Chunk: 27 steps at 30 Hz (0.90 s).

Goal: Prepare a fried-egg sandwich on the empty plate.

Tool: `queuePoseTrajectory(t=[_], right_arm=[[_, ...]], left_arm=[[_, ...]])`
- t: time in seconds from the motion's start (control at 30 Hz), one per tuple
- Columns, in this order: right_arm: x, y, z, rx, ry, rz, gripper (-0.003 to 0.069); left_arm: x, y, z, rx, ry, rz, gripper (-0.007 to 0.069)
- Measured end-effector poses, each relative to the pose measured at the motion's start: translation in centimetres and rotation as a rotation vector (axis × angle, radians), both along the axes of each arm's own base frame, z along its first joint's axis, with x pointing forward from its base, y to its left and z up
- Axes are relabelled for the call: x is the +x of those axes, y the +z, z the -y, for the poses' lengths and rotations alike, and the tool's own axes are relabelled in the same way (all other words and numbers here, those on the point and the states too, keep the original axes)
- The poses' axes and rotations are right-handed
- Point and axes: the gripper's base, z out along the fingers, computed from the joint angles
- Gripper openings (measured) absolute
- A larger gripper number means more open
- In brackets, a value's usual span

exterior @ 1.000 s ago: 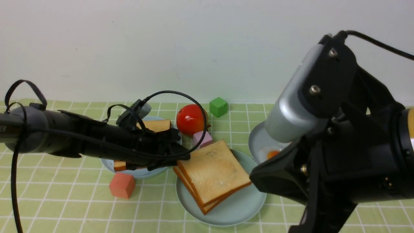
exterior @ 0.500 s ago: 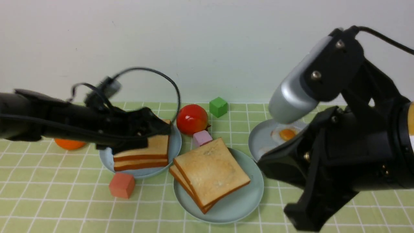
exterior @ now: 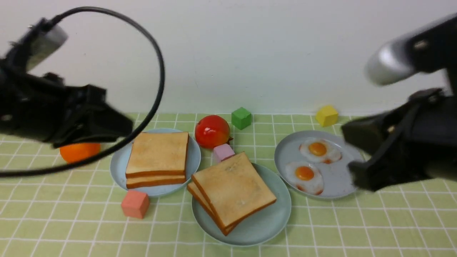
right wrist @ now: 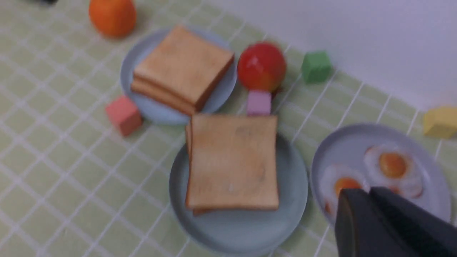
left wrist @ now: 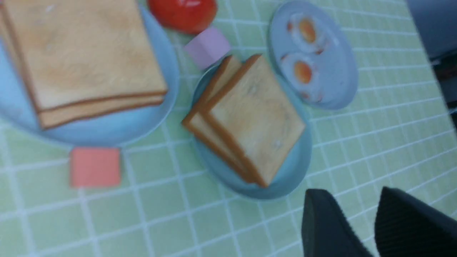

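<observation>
So: 2 toast slices [exterior: 234,187] on mint plate [exterior: 266,226].

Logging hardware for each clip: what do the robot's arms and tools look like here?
Both arms are black. The left arm carries a silver-grey cylinder and a looping black cable; the right arm has a silver-grey barrel. The left tool and right tool each have two dark blunt fingers. No markings are readable.

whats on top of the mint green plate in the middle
Two toast slices lie stacked slightly askew on the mint-green plate. Whether anything is sandwiched between them cannot be seen, because the upper one covers it.
</observation>
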Motion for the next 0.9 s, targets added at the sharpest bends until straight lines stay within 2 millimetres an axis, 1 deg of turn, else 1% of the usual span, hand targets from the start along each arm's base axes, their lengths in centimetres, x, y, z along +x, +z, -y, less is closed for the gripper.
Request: queuePoseTrajectory(t=[0.07, 0.13, 0.17, 0.2, 0.23, 0.27, 0.3, 0.33, 0.37, 0.4, 0.43, 0.47, 0.57, 0.7, 0.9], right_arm=[[-0.7, 0.0, 1.3, 0.095, -0.032, 0.072, 0.0071], [-1.5, -0.1, 2.7, 0.173, -0.059, 0.147, 0.0072], [-2.1, -0.4, 3.6, 0.212, -0.07, 0.18, 0.0073], [-2.2, -0.5, 3.9, 0.227, -0.075, 0.192, 0.0074], [-2.5, -0.6, 4.3, 0.26, -0.085, 0.212, 0.0074], [-3.2, -1.0, 5.5, 0.326, -0.104, 0.246, 0.0074], [-3.7, -1.2, 6.2, 0.366, -0.113, 0.264, 0.0074], [-4.1, -1.6, 6.8, 0.407, -0.122, 0.281, 0.0074], [-4.5, -1.8, 7.3, 0.439, -0.124, 0.298, 0.0074], [-4.7, -1.9, 7.5, 0.451, -0.124, 0.304, 0.0074], [-5.2, -2.3, 8.1, 0.49, -0.118, 0.33, 0.0074], [-5.6, -2.6, 8.5, 0.509, -0.109, 0.349, 0.0074], [-6.2, -3.1, 8.9, 0.537, -0.079, 0.377, 0.0076], [-6.9, -3.4, 9.2, 0.551, -0.033, 0.397, 0.0082], [-7.0, -3.9, 9.0, 0.545, -0.012, 0.39, 0.0085]], left_arm=[[-2.5, 0.8, -0.7, 0.064, 0.075, -0.014, 0.0125], [-5.0, 1.1, -1.4, 0.104, 0.149, -0.018, 0.0065], [-6.8, 1.4, -1.7, 0.117, 0.196, -0.007, 0.004], [-7.1, 1.4, -1.7, 0.124, 0.196, -0.002, 0.0035], [-8.3, 1.4, -1.9, 0.121, 0.228, 0.002, 0.0017], [-11.0, 1.1, -2.1, 0.116, 0.27, 0.031, -0.001], [-11.8, 0.9, -2.1, 0.11, 0.282, 0.042, -0.0013], [-13.4, 0.6, -2.1, 0.1, 0.297, 0.071, -0.0013], [-14.5, 0.0, -2.1, 0.092, 0.304, 0.082, -0.0013], [-14.7, -0.1, -2.1, 0.091, 0.304, 0.085, -0.0013], [-15.8, -1.0, -2.1, 0.086, 0.309, 0.095, -0.0013], [-16.2, -1.7, -2.1, 0.087, 0.31, 0.097, -0.0013], [-16.4, -2.5, -2.1, 0.085, 0.316, 0.091, -0.0013], [-16.2, -2.6, -2.1, 0.08, 0.323, 0.103, -0.0013], [-16.2, -2.6, -2.1, 0.082, 0.31, 0.104, -0.0013]])
